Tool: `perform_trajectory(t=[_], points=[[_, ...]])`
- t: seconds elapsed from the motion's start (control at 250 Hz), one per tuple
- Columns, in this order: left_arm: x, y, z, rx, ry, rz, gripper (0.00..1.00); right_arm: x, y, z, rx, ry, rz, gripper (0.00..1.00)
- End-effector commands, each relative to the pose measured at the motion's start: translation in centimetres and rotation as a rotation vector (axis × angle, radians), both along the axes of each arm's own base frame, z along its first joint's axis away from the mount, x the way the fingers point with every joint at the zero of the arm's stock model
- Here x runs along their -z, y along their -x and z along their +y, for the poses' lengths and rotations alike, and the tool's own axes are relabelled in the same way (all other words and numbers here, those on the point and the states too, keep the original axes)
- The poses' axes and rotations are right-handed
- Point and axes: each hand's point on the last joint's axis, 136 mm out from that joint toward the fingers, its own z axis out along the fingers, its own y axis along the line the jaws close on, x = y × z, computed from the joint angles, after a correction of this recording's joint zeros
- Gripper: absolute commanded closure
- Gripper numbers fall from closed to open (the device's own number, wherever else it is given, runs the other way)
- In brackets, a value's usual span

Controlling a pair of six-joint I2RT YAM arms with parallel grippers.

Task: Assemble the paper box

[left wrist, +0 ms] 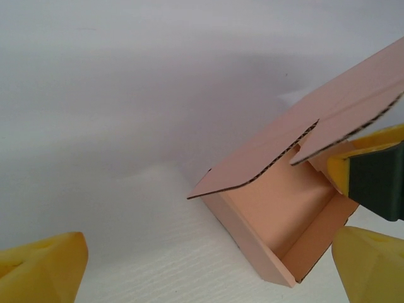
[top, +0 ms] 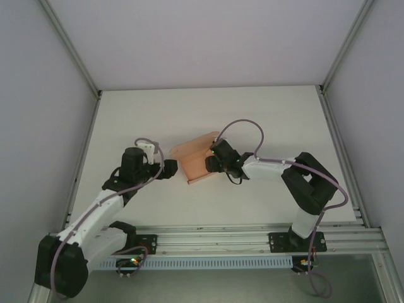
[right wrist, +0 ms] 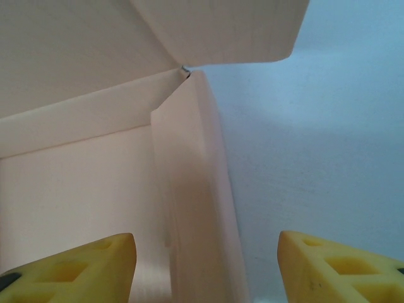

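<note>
At mid-tabletop (top: 265, 120), between the two arms: paper box (top: 191, 167), salmon-pink, part-formed. It's a shallow open tray with its walls up, sitting flat on its base. The lid flap (left wrist: 265, 158) rises from the far side and leans back away from the tray, not closed. The left wrist view shows its corrugated cut edge and a slit.

Left pincer (left wrist: 205, 265): wide open, nothing between the jaws, nothing held. It sits just beside the box's left end, well above the tabletop, facing into the open tray. The box's near corner is close to its right finger (left wrist: 372, 262), but looks apart from it.

Right pincer (right wrist: 207, 252): partly open, straddling one upright side wall (right wrist: 196, 189). One finger (right wrist: 82, 268) is inside the tray, the other outside over bare tabletop. There's a visible gap on each side of the wall, so no clamp and nothing held. From above, it comes in over the box's right end, by the raised flap. The left wrist view catches one of its yellow pads on the dark finger body at that end, just under the flap edge. Whether the pad touches the card there: cannot tell.
</note>
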Motion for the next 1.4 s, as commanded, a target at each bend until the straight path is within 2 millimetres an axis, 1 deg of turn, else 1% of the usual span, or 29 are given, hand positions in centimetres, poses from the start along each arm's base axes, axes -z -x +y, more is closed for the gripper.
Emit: perform_trajectory(t=[0.0, 0.024, 0.108, 0.2, 0.272, 0.299, 0.335, 0.387, 0.439, 0.547, 0.619, 0.655, 0.715, 0.767, 0.771, 0.819, 0.914, 0.926, 0.95, 0.982, 1.002, 1.042, 1.138, 1.186, 1.23, 1.306, 1.398], points=[[-2.7, -1.7, -1.5, 0.066, 0.028, -0.094, 0.00, 0.1, -1.4, 0.0, -0.003, 0.063, -0.032, 0.40], [-2.8, -1.9, -1.6, 0.069, 0.025, -0.097, 0.00, 0.4, -1.4, 0.1, -0.009, 0.069, -0.027, 0.41], [-2.8, -2.7, -1.9, 0.077, 0.007, -0.110, 0.00, 1.6, -1.6, 0.4, -0.028, 0.075, -0.017, 0.50], [-2.7, -3.8, -2.0, 0.072, -0.016, -0.131, 0.00, 2.4, -1.8, 0.9, -0.060, 0.057, -0.023, 0.67], [-2.4, -4.7, -2.1, 0.068, -0.030, -0.130, 0.00, 3.0, -2.0, 0.9, -0.068, 0.051, -0.007, 0.76], [-2.4, -5.1, -2.1, 0.067, -0.034, -0.128, 0.00, 3.3, -1.9, 0.7, -0.064, 0.057, 0.006, 0.83], [-2.2, -5.5, -2.3, 0.070, -0.033, -0.120, 0.00, 3.5, -1.8, 0.7, -0.070, 0.065, 0.014, 0.88], [-2.2, -6.0, -2.6, 0.082, -0.033, -0.119, 0.01, 3.6, -1.8, 0.5, -0.078, 0.083, 0.014, 1.00], [-2.2, -6.5, -2.9, 0.087, -0.034, -0.121, 0.01, 3.8, -1.6, 0.3, -0.088, 0.102, 0.024, 1.00], [-2.4, -7.3, -3.8, 0.124, -0.027, -0.134, 0.05, 4.0, -1.5, -0.3, -0.082, 0.128, 0.029, 1.00], [-2.8, -7.5, -4.8, 0.173, -0.012, -0.156, 0.06, 4.0, -1.3, -0.1, -0.090, 0.114, 0.020, 1.00], [-2.9, -7.5, -5.3, 0.201, -0.009, -0.166, 0.08, 3.8, -1.2, 0.3, -0.112, 0.094, 0.020, 1.00], [-3.1, -7.7, -5.9, 0.237, -0.021, -0.194, 0.12, 3.1, -1.3, 0.9, -0.133, 0.071, 0.002, 1.00], [-3.2, -7.7, -6.2, 0.260, -0.039, -0.209, 0.21, 2.5, -1.3, 1.3, -0.150, 0.041, -0.005, 1.00], [-3.3, -7.7, -6.2, 0.261, -0.038, -0.210, 0.24, 2.5, -1.3, 1.3, -0.150, 0.041, -0.005, 1.00], [-3.5, -7.6, -6.5, 0.284, -0.051, -0.226, 0.40, 1.9, -1.3, 1.5, -0.156, 0.023, -0.011, 1.00], [-4.5, -7.1, -6.9, 0.333, -0.068, -0.280, 0.65, 1.1, -1.4, 1.7, -0.164, 0.012, -0.019, 1.00], [-4.7, -6.5, -7.7, 0.359, -0.070, -0.290, 0.68, 1.0, -1.4, 1.7, -0.165, 0.011, -0.020, 1.00], [-5.1, -6.2, -8.0, 0.373, -0.074, -0.312, 0.74, 0.9, -1.3, 1.8, -0.171, 0.008, -0.021, 1.00], [-5.7, -5.9, -8.3, 0.384, -0.082, -0.347, 0.87, 0.8, -1.2, 1.8, -0.173, 0.007, -0.019, 1.00], [-6.0, -5.7, -8.5, 0.387, -0.084, -0.367, 1.00, 0.8, -1.2, 1.8, -0.172, 0.008, -0.017, 1.00], [-6.9, -5.4, -8.7, 0.386, -0.089, -0.416, 1.00, 1.1, -1.0, 1.7, -0.175, 0.017, -0.012, 1.00], [-9.3, -4.4, -9.2, 0.392, -0.086, -0.514, 1.00, 1.7, -0.7, 0.6, -0.153, 0.085, 0.001, 1.00], [-10.7, -4.2, -9.2, 0.372, -0.077, -0.543, 1.00, 2.1, -0.5, -0.3, -0.126, 0.144, 0.002, 1.00], [-11.6, -3.9, -9.2, 0.367, -0.072, -0.554, 1.00, 2.2, -0.5, -1.0, -0.104, 0.206, -0.002, 1.00], [-13.1, -3.5, -9.2, 0.346, -0.070, -0.564, 1.00, 2.3, -0.5, -3.0, -0.001, 0.329, 0.007, 1.00], [-14.2, -2.9, -9.2, 0.333, -0.071, -0.569, 1.00, 2.2, -0.3, -4.9, 0.112, 0.465, 0.030, 1.00]])
